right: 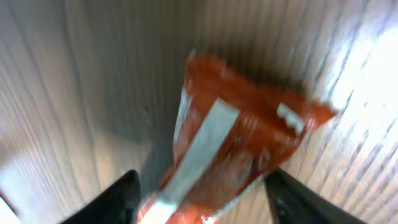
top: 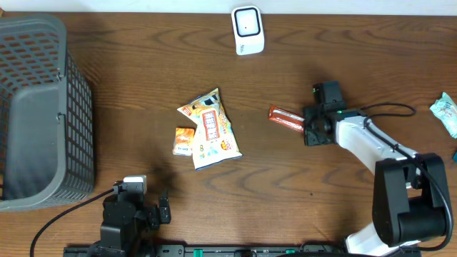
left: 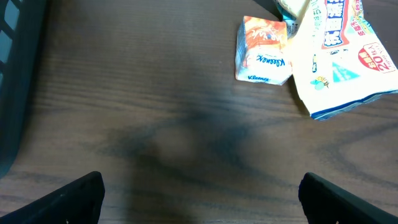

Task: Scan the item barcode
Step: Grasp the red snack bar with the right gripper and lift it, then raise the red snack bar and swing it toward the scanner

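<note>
Right of centre in the overhead view, the right gripper (top: pixel 307 125) straddles one end of a red snack packet (top: pixel 284 117) on the wooden table (top: pixel 321 64). Its jaws are set either side of the wrapper, but the blurred wrist view does not show whether they clamp it. At the lower left, the left gripper (left: pixel 200 190) hangs with jaws wide apart over bare wood. The white scanner (top: pixel 248 30) stands at the top centre.

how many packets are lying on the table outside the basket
4: a big snack bag at centre, a small tissue pack touching its left side, a red packet right of centre, a teal packet at the right edge. Another may hide under the bag.
</note>
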